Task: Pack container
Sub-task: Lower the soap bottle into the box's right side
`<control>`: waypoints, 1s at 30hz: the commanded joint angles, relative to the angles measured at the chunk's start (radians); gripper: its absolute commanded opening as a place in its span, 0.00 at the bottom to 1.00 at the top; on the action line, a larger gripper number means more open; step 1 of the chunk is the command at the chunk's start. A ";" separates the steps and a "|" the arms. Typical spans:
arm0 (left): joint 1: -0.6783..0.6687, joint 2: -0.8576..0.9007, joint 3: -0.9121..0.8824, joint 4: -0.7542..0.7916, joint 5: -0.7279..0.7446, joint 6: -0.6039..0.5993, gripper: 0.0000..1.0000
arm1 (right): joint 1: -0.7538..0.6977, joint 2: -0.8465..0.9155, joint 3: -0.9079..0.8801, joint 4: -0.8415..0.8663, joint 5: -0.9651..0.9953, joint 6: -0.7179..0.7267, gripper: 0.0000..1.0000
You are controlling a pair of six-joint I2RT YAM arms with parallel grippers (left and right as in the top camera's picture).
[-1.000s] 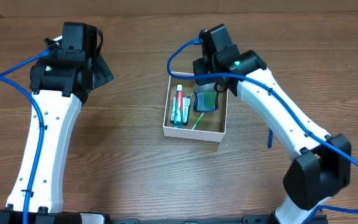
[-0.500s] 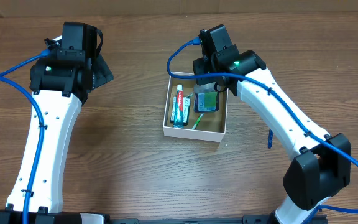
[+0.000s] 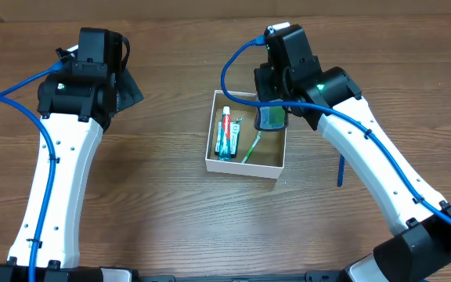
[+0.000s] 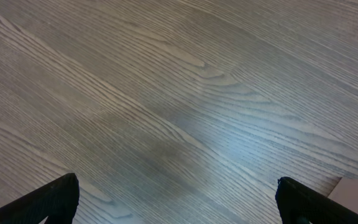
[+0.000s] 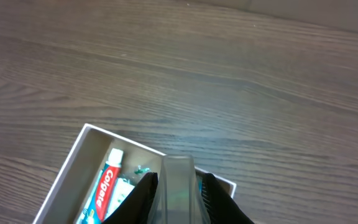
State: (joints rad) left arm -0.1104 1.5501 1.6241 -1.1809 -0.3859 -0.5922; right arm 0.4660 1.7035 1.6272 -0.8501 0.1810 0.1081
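Note:
The container (image 3: 241,167) is a shallow white-walled cardboard box with a brown inside, at the table's middle. In it lie a red and white toothpaste tube (image 3: 225,130) and a green toothbrush (image 3: 250,149). My right gripper (image 3: 272,110) is shut on a small clear bottle with green liquid (image 3: 270,120) over the box's far right corner. In the right wrist view the bottle (image 5: 179,190) sits between the fingers (image 5: 178,176), above the box rim (image 5: 67,168) and the toothpaste (image 5: 104,186). My left gripper (image 4: 178,202) is open over bare table, far left of the box.
A thin blue stick (image 3: 339,171) lies on the table right of the box, under the right arm. Blue cables loop off both arms. The wooden table (image 3: 163,204) spreads around the box.
My right gripper has moved right and slightly back with the bottle in it, uncovering more of the green toothbrush. The left arm has not moved.

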 commanded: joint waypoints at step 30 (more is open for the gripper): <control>-0.001 -0.006 0.008 0.003 -0.002 0.020 1.00 | -0.001 0.104 0.021 0.113 -0.058 -0.011 0.18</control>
State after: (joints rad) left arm -0.1104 1.5501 1.6241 -1.1809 -0.3859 -0.5922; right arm 0.4664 1.8000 1.6299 -0.7628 0.1272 0.1028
